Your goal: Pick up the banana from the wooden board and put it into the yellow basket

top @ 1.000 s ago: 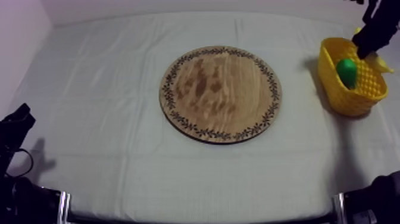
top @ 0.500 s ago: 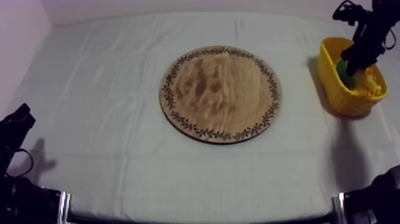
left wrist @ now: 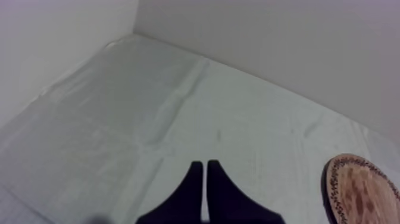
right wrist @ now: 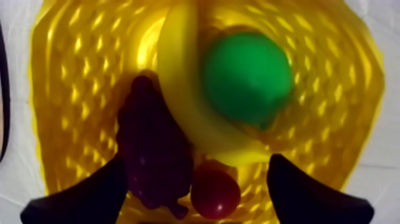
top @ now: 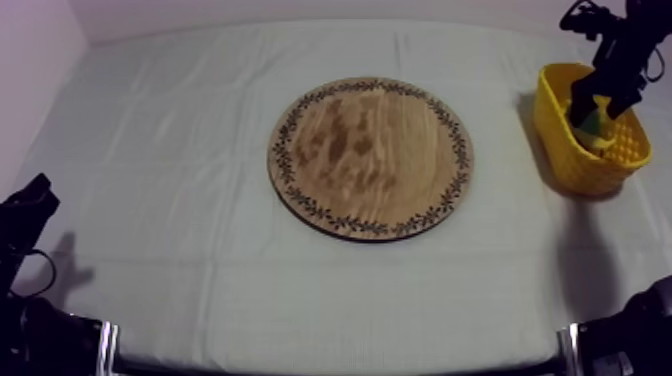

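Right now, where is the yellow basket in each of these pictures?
Top view: the basket sits at the cloth's right edge, right of the wooden board, the right end effector over it.
Right wrist view: seen from above, holding banana, pear, grapes, small red fruit.
Left wrist view: faces cloth and the board's rim instead.
Shared landmark: the board, in top and left wrist views.

One yellow basket (top: 568, 160) is counted on the tabletop (top: 180, 150), and four toy fruits are counted inside it: one banana (right wrist: 178, 89), one green pear (right wrist: 247, 77), one bunch of grapes (right wrist: 152, 155) and one small red fruit (right wrist: 214, 193). One round wooden board (top: 370, 157) with a patterned rim is counted too, well apart from the basket.
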